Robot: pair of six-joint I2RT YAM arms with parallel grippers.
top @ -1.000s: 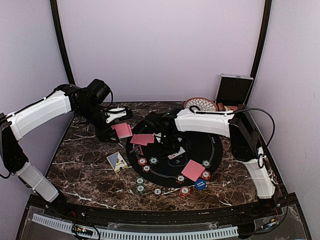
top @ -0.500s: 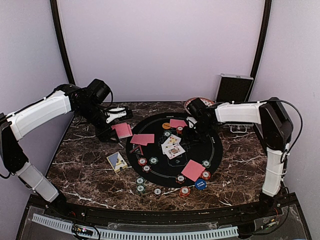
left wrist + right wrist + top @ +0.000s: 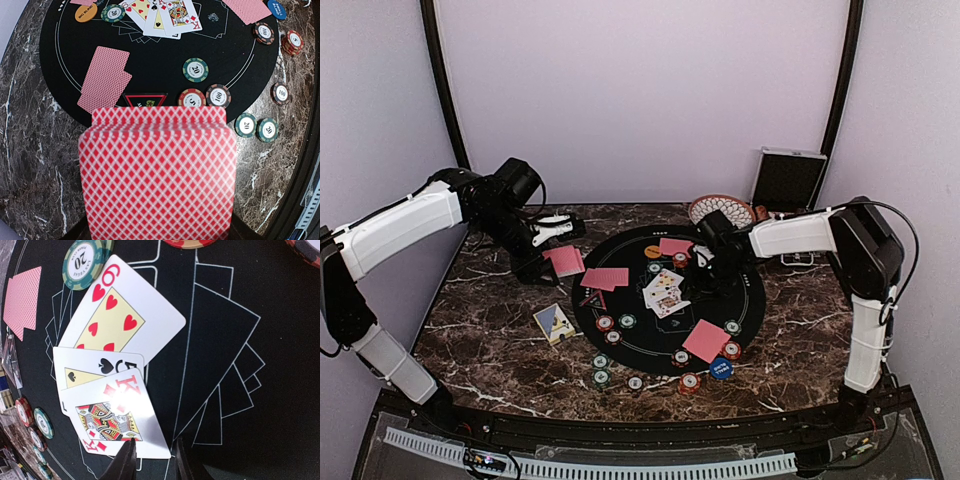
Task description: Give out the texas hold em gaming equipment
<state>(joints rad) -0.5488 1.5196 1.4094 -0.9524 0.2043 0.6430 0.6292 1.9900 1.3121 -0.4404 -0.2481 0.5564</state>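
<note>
Cards (image 3: 665,292) and chips (image 3: 195,69) are partly out. Three face-down pairs (image 3: 607,279) lie on the mat (image 3: 750,300). Three face-up ones, a six of hearts, a spade and the king (image 3: 117,420) of diamonds, fan near its centre. Chips sit in small groups by the mat's near edge, some on the counter (image 3: 490,340). Probably two more centre cards remain to deal. The left pincer (image 3: 538,262) grips the deck (image 3: 157,170), with red diamond backs, over the mat's left edge. The right pincer (image 3: 152,460), slightly parted and empty, hovers by the king.
</note>
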